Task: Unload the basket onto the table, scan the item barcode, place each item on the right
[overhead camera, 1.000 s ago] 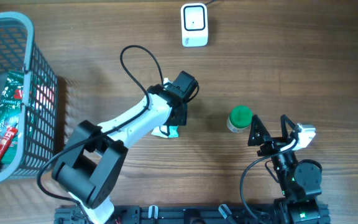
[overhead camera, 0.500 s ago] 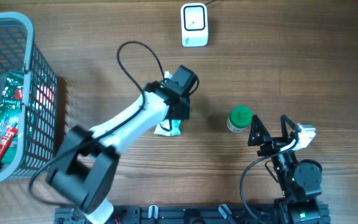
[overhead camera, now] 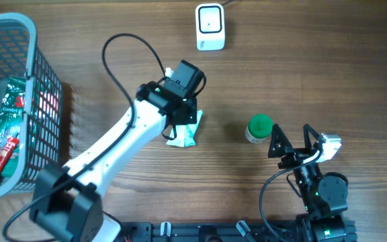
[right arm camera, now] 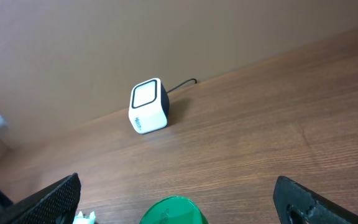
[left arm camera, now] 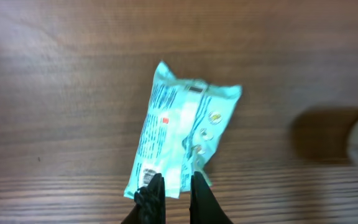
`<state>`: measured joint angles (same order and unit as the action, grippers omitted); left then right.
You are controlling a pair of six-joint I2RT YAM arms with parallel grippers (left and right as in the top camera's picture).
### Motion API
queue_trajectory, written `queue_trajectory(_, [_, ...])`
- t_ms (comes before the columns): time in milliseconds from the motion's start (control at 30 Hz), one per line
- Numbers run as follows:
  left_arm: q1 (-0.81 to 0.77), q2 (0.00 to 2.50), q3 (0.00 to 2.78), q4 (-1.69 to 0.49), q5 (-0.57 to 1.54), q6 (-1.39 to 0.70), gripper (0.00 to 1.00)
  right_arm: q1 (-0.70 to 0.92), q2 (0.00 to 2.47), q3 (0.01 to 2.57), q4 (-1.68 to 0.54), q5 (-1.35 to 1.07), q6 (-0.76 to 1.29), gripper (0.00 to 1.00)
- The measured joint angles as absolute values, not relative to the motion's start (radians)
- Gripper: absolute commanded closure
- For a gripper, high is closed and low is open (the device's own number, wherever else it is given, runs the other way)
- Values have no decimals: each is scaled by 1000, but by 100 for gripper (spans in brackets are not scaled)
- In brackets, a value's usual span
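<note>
While the packet (overhead camera: 185, 134) sits mid-table (overhead camera: 328, 67), well short of the scanner (overhead camera: 210, 27), nothing is scanned yet; lifting it and showing its barcode remain. The left gripper (left arm camera: 174, 186), narrow, hovers above its near edge, having shifted up-left since a second ago, baring more packet. The right gripper (overhead camera: 291, 136) gapes wide, empty.

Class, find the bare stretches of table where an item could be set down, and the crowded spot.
Free: the wood right of the scanner, above the green-capped bottle; also the top strip between the basket and the scanner. Crowded: mid-table, around the left arm and packet.
</note>
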<state>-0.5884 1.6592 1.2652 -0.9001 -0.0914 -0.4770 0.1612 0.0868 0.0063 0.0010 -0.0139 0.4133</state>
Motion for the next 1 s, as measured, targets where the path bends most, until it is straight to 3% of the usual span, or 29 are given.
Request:
queue_trajectory(367, [-619,1806,1208,-901,-22,-477,91,161,87,6,1,-14,413,0])
queue_trajectory(633, [-648,1832,1147,-802,-13,-477,96,161,87,6,1,-14,413,0])
queue_trajectory(867, [-645,1797,1156,-786,-9,-476,84,161,87,6,1,-14,413,0])
queue_trajectory(1000, [-616,1695,1189,-785,-5,-477,84,161,87,6,1,-14,413,0])
